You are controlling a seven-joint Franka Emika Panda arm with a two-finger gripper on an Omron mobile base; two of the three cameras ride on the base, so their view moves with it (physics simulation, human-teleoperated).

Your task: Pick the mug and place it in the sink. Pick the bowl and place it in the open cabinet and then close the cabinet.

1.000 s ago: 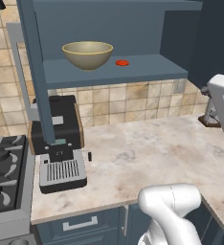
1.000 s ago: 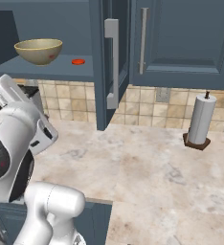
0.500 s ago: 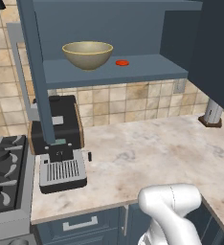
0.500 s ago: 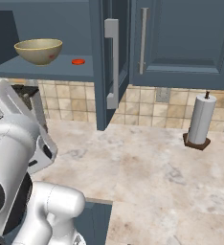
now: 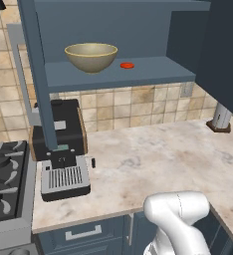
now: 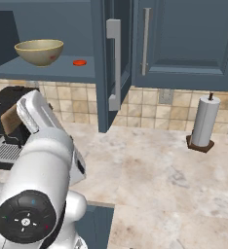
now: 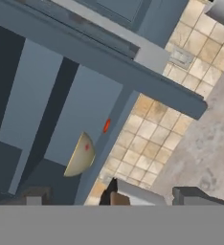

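— Jaws stand spread wide with nothing between them. Which step does that put the robot on?

— The last one, by the look of it. The cabinet lies ahead of the jaws and well apart from them, and the bowl already sits upright on its shelf, so the placing seems done. What is left is shutting both doors.

— Where is the door in the hand view relative to the jaws?

— Also ahead of them. The hand view catches it edge-on as a long slate band crossing in front of the shelf, and nothing there shows the jaws touching it. The door stands swung out over the bench, roughly square to the cabinet front.

— And the smaller things?

— The slim silver handle runs down the door's outer face, beyond the edge as the jaws look at it. The bowl is deeper in, past the door, and a small red disc lies on the shelf just beside it, not touching.

— So the next move?

— The arm probably has to bring the jaws round to the door's outer face, near the handle side, then push it towards the cabinet. Open jaws should do, since a flat push needs no grip. The sweep must stay outside the shelf, away from the bowl.
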